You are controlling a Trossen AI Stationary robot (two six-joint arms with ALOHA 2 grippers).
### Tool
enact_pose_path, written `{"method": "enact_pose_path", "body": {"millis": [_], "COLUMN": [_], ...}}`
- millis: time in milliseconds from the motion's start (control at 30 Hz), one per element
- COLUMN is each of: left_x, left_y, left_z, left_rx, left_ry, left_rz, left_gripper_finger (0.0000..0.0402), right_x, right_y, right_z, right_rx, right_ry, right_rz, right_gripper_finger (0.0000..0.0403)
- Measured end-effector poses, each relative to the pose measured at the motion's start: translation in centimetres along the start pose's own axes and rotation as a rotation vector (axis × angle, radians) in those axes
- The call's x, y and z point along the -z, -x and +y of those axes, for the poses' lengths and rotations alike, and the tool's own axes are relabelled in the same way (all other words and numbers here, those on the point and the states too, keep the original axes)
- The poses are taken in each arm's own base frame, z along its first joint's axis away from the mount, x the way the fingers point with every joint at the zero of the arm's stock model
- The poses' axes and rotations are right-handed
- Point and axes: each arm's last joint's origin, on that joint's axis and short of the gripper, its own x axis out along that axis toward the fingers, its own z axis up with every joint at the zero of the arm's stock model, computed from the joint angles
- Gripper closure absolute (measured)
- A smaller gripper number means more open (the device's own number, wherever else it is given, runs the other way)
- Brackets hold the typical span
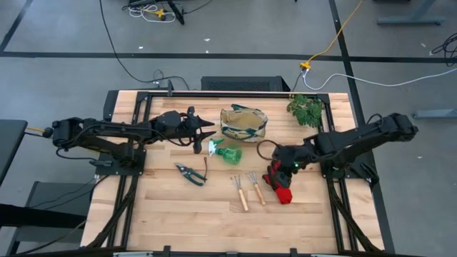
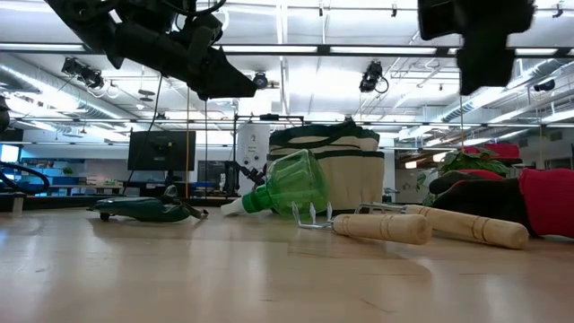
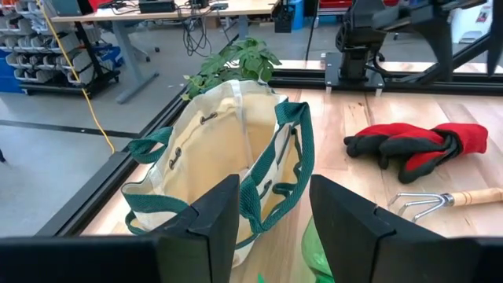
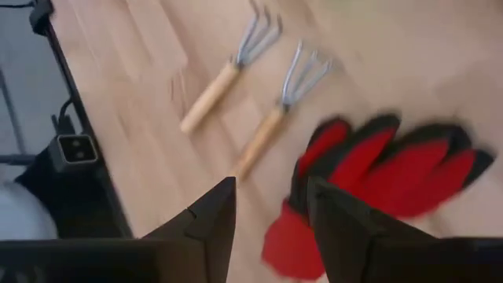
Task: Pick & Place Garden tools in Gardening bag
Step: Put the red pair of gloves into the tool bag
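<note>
Right gripper hung spread above red-and-black gloves, which lay beside two mini rakes. Soft, light, floppy; likely best pinched mid-palm. Left gripper spread near gardening bag.

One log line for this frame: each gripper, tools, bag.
left gripper: open, raised by bag | right gripper: open, over gloves | bottle, shears, rakes: on table

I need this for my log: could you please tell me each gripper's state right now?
Left gripper: open, empty, near the gardening bag.
Right gripper: open, empty, above the gloves.
</note>
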Motion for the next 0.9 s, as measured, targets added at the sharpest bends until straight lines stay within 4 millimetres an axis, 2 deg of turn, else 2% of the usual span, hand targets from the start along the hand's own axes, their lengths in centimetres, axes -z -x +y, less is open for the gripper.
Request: {"method": "enact_pose_path", "body": {"millis": [267, 633, 900], "left_x": [0.0, 0.0, 0.0], "left_y": [0.0, 0.0, 0.0], "left_z": [0.0, 0.0, 0.0], "left_rx": [0.0, 0.0, 0.0], "left_ry": [0.0, 0.0, 0.0], "left_rz": [0.0, 0.003, 0.003], "left_gripper_finger": [0.0239, 0.0239, 0.0239], "right_x": [2.0, 2.7, 2.7], "right_y": [-0.5, -5.0, -6.6], "right_z": [0.4, 0.9, 0.9], "right_rx": [0.083, 0.199, 0.231], "right_ry": [-0.177, -0.268, -0.297], "right_rz": [0.102, 0.275, 0.303], "right_gripper_finger": [0.0243, 0.0243, 0.0243]}}
